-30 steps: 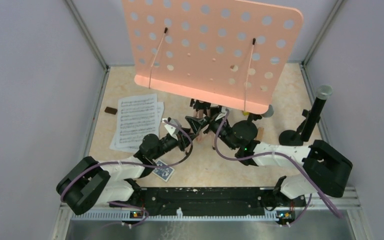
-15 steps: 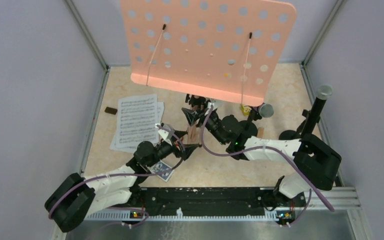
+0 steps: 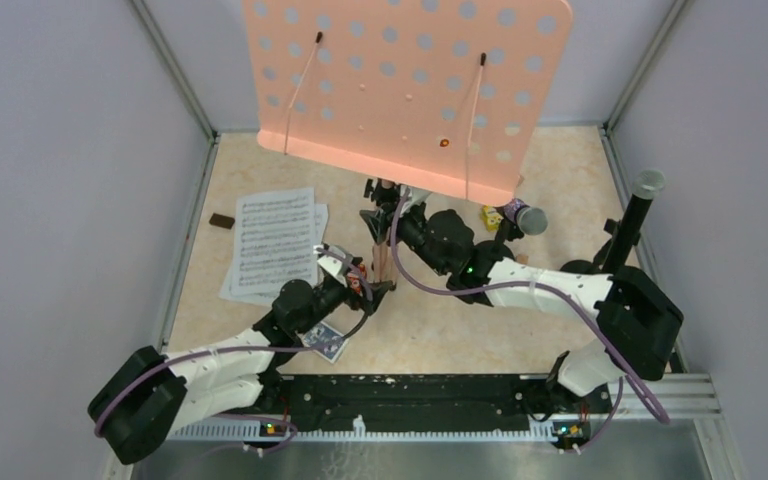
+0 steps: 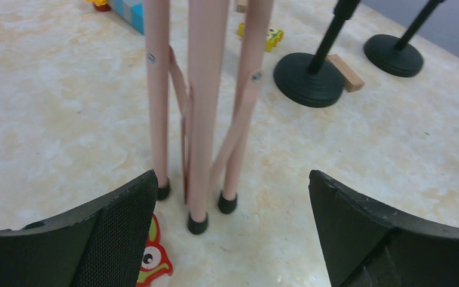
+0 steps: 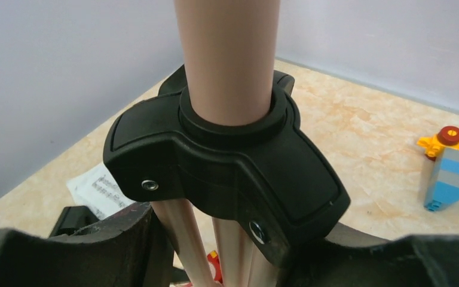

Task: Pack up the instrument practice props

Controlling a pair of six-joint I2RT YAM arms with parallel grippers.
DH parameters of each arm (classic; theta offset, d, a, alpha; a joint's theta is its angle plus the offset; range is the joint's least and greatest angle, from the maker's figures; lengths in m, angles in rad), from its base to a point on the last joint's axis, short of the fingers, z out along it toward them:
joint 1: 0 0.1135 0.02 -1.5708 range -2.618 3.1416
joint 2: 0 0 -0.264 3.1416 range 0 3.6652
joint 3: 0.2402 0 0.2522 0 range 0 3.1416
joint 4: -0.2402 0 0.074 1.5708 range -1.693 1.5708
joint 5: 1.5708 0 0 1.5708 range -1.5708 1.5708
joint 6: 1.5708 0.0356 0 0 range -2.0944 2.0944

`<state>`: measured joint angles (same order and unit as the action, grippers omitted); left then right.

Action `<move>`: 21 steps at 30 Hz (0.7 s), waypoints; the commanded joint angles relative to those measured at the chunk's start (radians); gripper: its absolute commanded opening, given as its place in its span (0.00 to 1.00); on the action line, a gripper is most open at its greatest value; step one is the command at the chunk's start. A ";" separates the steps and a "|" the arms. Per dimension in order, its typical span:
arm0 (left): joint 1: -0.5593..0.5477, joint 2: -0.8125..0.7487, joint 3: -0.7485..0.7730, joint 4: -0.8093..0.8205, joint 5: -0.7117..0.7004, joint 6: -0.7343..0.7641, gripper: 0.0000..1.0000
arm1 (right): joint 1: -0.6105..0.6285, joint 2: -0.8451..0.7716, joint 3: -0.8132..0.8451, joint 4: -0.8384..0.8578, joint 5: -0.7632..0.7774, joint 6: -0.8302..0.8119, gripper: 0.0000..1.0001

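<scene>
Currently right claw [image 5: 227, 251] clamped on the folded tripod legs [image 4: 206, 107] of the pink music rack [image 3: 400, 90] just under the black hub [image 5: 233, 167], rack upright mid-tabletop [image 3: 440, 330], left claw [image 4: 232, 179] wide open, jaws flanking the feet [image 4: 198, 224] without touching.

Salmon-pink perforated music rack [image 3: 380, 165], black-capped legs [image 4: 206, 107], beige marbled table [image 3: 430, 330].
</scene>
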<state>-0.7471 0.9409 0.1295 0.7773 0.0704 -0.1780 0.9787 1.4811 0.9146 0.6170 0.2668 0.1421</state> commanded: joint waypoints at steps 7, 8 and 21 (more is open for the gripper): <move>-0.002 0.328 0.212 0.120 -0.123 0.030 0.99 | 0.012 -0.117 0.122 -0.096 -0.143 0.163 0.00; -0.002 0.364 0.233 0.119 -0.111 0.025 0.99 | 0.012 -0.122 0.132 -0.112 -0.153 0.177 0.00; -0.054 0.255 0.184 -0.052 -0.005 -0.121 0.38 | 0.021 -0.066 0.350 -0.419 -0.069 0.165 0.00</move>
<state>-0.7719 1.3243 0.3634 0.8474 0.0883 -0.2581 0.9615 1.4349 1.0725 0.1661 0.2016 0.2974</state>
